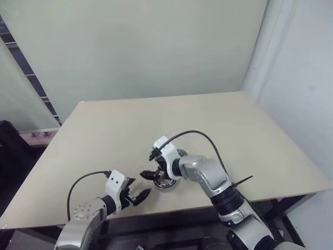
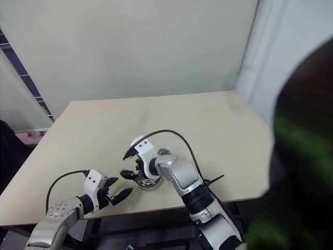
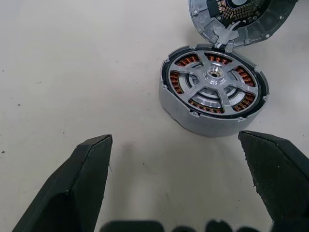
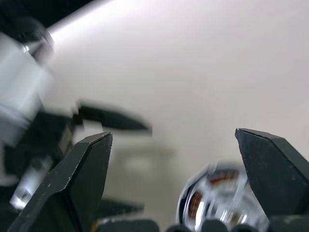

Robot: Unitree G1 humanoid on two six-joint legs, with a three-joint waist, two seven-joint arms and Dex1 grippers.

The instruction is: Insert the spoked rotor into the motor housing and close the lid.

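- The pale beige rectangular desk (image 1: 218, 125) carries everything, and the parts sit near its front edge, about midway along it.
- My right arm, silver with a black cable looped over it, reaches in from the front right corner. My right gripper (image 1: 157, 167) hangs just above the parts with its two black fingers (image 4: 72, 188) spread wide apart and nothing between them.
- My left gripper (image 1: 139, 197) hovers at the front edge, just left of the parts, pointing toward them. Its black fingers (image 3: 79, 183) stand wide open and empty, apart from the housing.
- The motor housing (image 3: 193, 113), a round grey metal cup, stands upright on the desk, with copper-coloured windings showing in a ring inside.
- The spoked rotor (image 3: 215, 83), a shiny silver disc with radial spokes and a central hub, sits down inside the housing, level with its rim, the copper showing through the gaps between spokes.
- The lid (image 3: 241, 19), a round grey disc with a dark inner face, lies on the far side of the housing, touching its rim at a small tab. It is off the housing, inner face up.
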